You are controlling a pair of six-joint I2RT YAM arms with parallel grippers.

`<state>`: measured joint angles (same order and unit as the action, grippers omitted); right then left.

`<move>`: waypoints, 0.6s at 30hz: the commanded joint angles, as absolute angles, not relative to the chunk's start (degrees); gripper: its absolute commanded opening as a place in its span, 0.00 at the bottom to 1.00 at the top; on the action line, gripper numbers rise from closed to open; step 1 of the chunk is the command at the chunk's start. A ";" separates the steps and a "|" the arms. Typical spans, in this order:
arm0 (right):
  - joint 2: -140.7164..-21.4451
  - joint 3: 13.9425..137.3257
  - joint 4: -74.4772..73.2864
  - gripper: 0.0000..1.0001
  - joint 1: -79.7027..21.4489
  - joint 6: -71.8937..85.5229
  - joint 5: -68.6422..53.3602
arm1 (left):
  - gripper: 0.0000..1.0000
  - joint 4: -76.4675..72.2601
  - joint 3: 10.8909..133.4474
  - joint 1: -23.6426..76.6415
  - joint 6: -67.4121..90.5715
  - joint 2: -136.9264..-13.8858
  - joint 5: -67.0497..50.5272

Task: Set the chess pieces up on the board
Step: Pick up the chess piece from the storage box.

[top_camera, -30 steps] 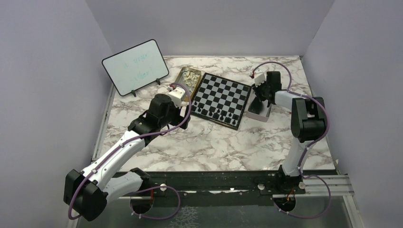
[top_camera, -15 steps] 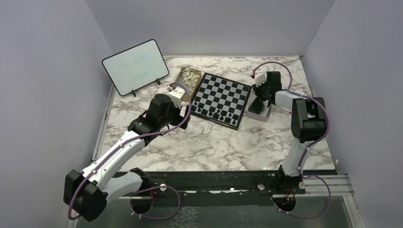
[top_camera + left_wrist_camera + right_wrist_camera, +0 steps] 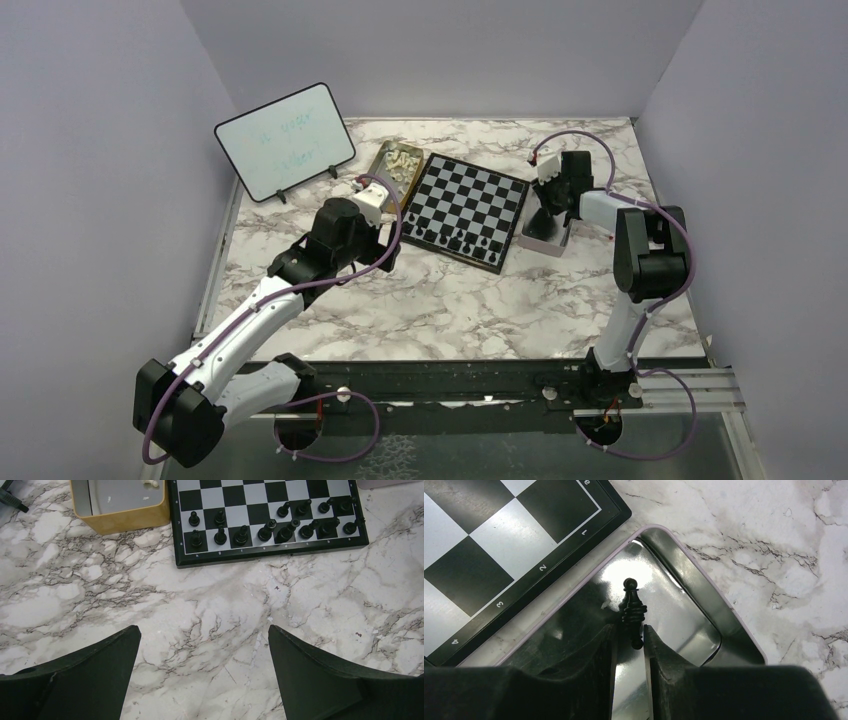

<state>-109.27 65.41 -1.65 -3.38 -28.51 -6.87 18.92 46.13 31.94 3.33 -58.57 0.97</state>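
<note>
"What's the left gripper doing?"

"Nothing. Its jaws are wide apart and empty over the bare marble table. Ahead and to their left is the gold tin with cream pieces in it. Straight ahead is the board, with black pieces crowding its near rows."

"And the right gripper?"

"It's partly open around the low end of a black pawn, inside the silver tin, and the pawn's head pokes out past the tips. That would be a thin hold, so I'd guess it could swivel or drop. The tin's wall stands between the jaws and the board, and a low swing would clip it. A careless set-down could topple neighbours too."
</note>
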 commanded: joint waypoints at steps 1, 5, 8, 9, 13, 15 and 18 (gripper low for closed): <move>-108.71 65.17 -7.06 0.31 -3.39 -28.29 -5.99 | 0.99 17.84 46.41 32.08 2.66 -57.47 1.74; -108.86 65.38 -7.27 0.21 -3.43 -28.56 -5.55 | 0.99 17.84 46.43 32.08 2.58 -57.33 1.76; -108.61 65.40 -7.45 0.09 -3.43 -28.65 -4.89 | 0.99 17.83 46.46 32.06 2.56 -57.23 1.85; -108.36 65.41 -7.47 0.06 -3.43 -28.74 -4.65 | 0.99 17.84 46.41 32.08 2.69 -57.22 1.85; -106.44 65.28 -7.79 0.01 -3.43 -28.70 -3.30 | 0.99 17.84 46.50 32.08 2.90 -57.24 2.29; -105.02 65.35 -8.33 0.01 -3.43 -28.51 -2.96 | 0.99 17.84 46.57 32.08 3.21 -57.25 2.98; -102.34 65.72 -9.98 0.01 -3.43 -27.34 -3.31 | 0.99 17.84 46.58 32.08 3.90 -57.21 4.35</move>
